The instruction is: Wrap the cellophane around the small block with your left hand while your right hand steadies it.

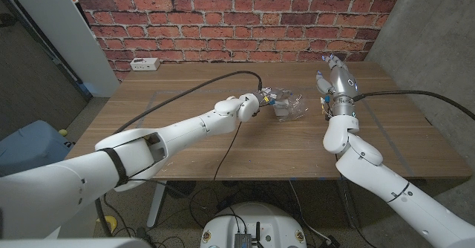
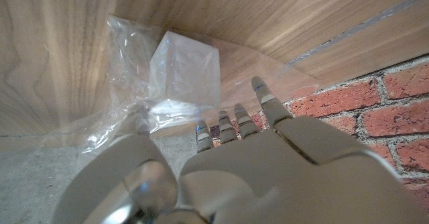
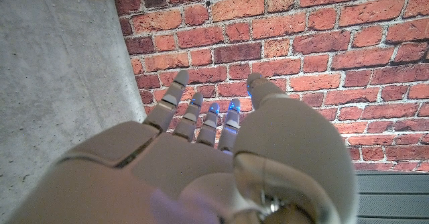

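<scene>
Reaching across the wooden counter (image 1: 223,140), the left hand (image 1: 261,102) closes in on crinkled clear cellophane (image 2: 127,83) around the small translucent block (image 2: 184,73); the right hand (image 1: 335,81) hovers released, fingers apart.

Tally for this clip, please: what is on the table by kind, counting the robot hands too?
Robot hand: 2, left robot hand and right robot hand
Clear small block: 1
Cellophane sheet: 1
White box at the table's far edge: 1
Total: 5
</scene>
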Controlling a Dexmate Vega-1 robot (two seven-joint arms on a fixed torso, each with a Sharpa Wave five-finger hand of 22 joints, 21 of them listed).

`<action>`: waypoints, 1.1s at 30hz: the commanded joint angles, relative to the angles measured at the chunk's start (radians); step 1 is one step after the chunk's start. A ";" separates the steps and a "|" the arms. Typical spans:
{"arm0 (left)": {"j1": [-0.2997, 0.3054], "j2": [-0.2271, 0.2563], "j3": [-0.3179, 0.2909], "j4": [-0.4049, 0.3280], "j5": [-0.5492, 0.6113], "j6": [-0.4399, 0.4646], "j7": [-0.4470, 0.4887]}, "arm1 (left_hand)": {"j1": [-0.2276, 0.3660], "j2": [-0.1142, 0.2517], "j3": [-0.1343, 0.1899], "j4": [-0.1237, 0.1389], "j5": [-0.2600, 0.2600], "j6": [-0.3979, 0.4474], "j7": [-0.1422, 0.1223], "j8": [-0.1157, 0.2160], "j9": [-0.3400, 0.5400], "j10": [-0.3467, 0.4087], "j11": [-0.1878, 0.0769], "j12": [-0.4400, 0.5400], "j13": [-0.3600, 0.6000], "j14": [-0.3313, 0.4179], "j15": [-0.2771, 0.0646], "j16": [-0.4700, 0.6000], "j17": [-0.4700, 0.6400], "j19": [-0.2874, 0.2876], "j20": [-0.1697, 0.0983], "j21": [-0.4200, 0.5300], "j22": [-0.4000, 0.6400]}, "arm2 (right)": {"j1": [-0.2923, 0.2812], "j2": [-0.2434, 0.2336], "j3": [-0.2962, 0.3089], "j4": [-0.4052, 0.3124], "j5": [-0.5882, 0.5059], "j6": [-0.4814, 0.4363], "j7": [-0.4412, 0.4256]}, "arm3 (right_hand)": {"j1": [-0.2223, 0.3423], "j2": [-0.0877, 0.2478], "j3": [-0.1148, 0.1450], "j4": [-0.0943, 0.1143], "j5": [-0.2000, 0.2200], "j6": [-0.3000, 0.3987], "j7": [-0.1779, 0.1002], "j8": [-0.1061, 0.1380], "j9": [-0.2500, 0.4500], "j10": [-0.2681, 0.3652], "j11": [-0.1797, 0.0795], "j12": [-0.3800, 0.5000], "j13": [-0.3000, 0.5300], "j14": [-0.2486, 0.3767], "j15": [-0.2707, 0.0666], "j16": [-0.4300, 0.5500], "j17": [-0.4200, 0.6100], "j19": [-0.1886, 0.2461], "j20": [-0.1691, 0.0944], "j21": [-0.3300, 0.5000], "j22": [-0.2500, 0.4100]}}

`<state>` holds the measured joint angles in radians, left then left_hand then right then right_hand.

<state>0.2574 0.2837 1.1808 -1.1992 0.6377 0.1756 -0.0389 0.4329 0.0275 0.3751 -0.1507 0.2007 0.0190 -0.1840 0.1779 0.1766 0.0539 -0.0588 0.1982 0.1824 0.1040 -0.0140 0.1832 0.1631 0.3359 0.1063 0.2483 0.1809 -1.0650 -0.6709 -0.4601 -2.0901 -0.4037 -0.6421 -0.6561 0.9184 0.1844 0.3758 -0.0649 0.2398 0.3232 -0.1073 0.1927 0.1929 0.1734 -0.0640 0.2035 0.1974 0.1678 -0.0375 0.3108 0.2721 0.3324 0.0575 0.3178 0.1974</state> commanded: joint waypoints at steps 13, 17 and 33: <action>-0.012 -0.038 0.076 0.044 0.142 0.075 0.013 | 0.350 0.184 0.182 0.020 -0.015 0.282 0.105 0.065 0.013 0.242 -0.037 0.042 0.006 0.202 -0.062 0.003 0.006 0.143 -0.045 0.010 0.010 | 0.006 -0.001 -0.001 0.009 0.008 0.012 -0.006 | -0.016 0.002 -0.005 0.003 -0.007 0.005 0.003 0.003 0.003 0.011 0.001 0.006 0.006 0.012 -0.054 0.007 0.005 0.006 0.004 0.009 0.003; -0.009 -0.040 0.078 0.041 0.150 0.085 0.022 | 0.363 0.185 0.203 0.028 -0.015 0.293 0.104 0.062 0.013 0.259 -0.043 0.043 0.006 0.213 -0.072 0.005 0.007 0.149 -0.059 0.012 0.010 | -0.001 -0.008 0.001 0.001 0.006 0.011 -0.005 | -0.017 0.002 -0.005 0.003 -0.007 0.005 0.003 0.003 0.003 0.011 0.002 0.006 0.006 0.012 -0.053 0.007 0.005 0.006 0.005 0.009 0.002; 0.010 -0.021 0.075 -0.011 0.172 0.126 0.017 | 0.322 0.128 0.189 0.063 -0.032 0.338 0.092 0.047 0.015 0.292 -0.036 0.034 0.008 0.222 -0.072 -0.007 0.001 0.085 -0.030 -0.013 0.012 | -0.017 -0.006 0.005 -0.016 0.000 0.001 -0.015 | -0.020 0.004 -0.005 0.004 -0.008 0.004 0.002 0.003 0.002 0.012 0.001 0.005 0.006 0.013 -0.056 0.009 0.005 0.005 0.003 0.010 0.002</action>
<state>0.2536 0.2530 1.2535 -1.1762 0.7871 0.2644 -0.0163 0.7804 0.1883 0.5847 -0.0904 0.1736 0.3466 -0.0893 0.2319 0.1890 0.3388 -0.1067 0.2384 0.1850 0.3312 -0.0429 0.1809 0.1643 0.4591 0.0418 0.2487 0.1888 -1.0708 -0.6773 -0.4590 -2.0934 -0.3971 -0.6336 -0.6648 0.9053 0.1873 0.3740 -0.0631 0.2322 0.3232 -0.1073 0.1927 0.1929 0.1733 -0.0641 0.2035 0.1974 0.1678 -0.0375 0.3145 0.2719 0.3323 0.0575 0.3216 0.1974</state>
